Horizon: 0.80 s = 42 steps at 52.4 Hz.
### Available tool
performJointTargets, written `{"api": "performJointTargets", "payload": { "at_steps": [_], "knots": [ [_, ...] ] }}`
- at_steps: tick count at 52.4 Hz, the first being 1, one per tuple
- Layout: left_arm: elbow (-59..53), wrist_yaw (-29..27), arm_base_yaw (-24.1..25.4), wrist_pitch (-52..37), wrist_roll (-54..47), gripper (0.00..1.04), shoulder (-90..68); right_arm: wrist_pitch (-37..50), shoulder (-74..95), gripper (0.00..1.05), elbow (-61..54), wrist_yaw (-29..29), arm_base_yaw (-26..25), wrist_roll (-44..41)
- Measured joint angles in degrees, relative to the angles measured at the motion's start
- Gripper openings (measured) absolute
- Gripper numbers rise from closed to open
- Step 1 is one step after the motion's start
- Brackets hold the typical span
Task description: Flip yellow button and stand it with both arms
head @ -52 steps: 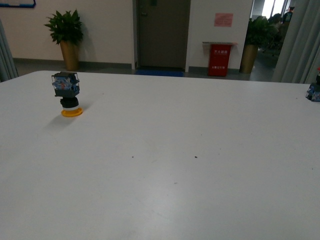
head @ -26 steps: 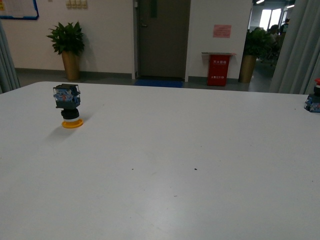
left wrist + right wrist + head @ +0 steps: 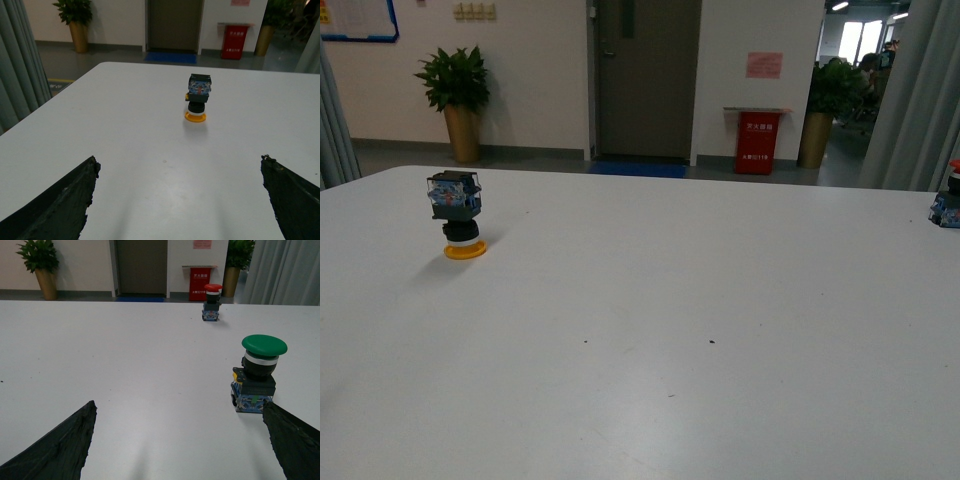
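Observation:
The yellow button (image 3: pixel 457 216) stands upside down on the white table (image 3: pixel 650 300) at the far left, its orange-yellow cap on the surface and its blue-grey block on top. The left wrist view shows this yellow button (image 3: pixel 198 98) well ahead of my open left gripper (image 3: pixel 180 172), whose black fingers (image 3: pixel 60 200) are spread wide with nothing between them. My right gripper (image 3: pixel 180 415) is open too, with bare table between its fingers. Neither arm appears in the front view.
A green-capped button (image 3: pixel 256 374) stands upright just beyond my right gripper's finger (image 3: pixel 295 440). A red-capped button (image 3: pixel 212 303) stands farther back, seen at the table's right edge (image 3: pixel 948 200) in the front view. Plants, a door and a red bin lie beyond.
The front view has tilted up over the last second, so the table and button sit lower in the picture. The button itself has not moved on the table.

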State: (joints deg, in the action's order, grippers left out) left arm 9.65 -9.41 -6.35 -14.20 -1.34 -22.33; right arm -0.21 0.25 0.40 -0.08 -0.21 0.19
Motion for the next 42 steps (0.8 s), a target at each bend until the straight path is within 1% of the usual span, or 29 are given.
{"api": "performJointTargets", "payload": {
  "at_steps": [4, 13, 22, 29, 33, 38, 42],
  "knots": [
    [2.0, 2.3, 1.6, -0.1, -0.2, 0.98, -3.5, 0.0, 0.0, 0.97, 0.0, 0.0, 0.0, 0.0],
    [7.6, 7.1, 7.1, -3.8, -0.4, 0.98, -13.1, 0.0, 0.0, 0.97, 0.0, 0.0, 0.0, 0.0],
    [11.0, 9.5, 7.4, -6.8, -2.1, 0.98, -19.0, 0.0, 0.0, 0.97, 0.0, 0.0, 0.0, 0.0],
    [13.4, 9.7, 7.4, -9.3, -3.1, 0.98, -23.8, 0.0, 0.0, 0.97, 0.0, 0.0, 0.0, 0.0],
    [15.4, 9.2, 8.3, -11.9, -2.8, 0.98, -28.6, 0.0, 0.0, 0.97, 0.0, 0.0, 0.0, 0.0],
    [18.4, 7.8, 9.7, -14.8, -0.3, 0.98, -35.8, 0.0, 0.0, 0.97, 0.0, 0.0, 0.0, 0.0],
    [20.1, 7.4, 9.7, -16.0, 1.2, 0.98, -39.7, 0.0, 0.0, 0.97, 0.0, 0.0, 0.0, 0.0]
  ]
}}
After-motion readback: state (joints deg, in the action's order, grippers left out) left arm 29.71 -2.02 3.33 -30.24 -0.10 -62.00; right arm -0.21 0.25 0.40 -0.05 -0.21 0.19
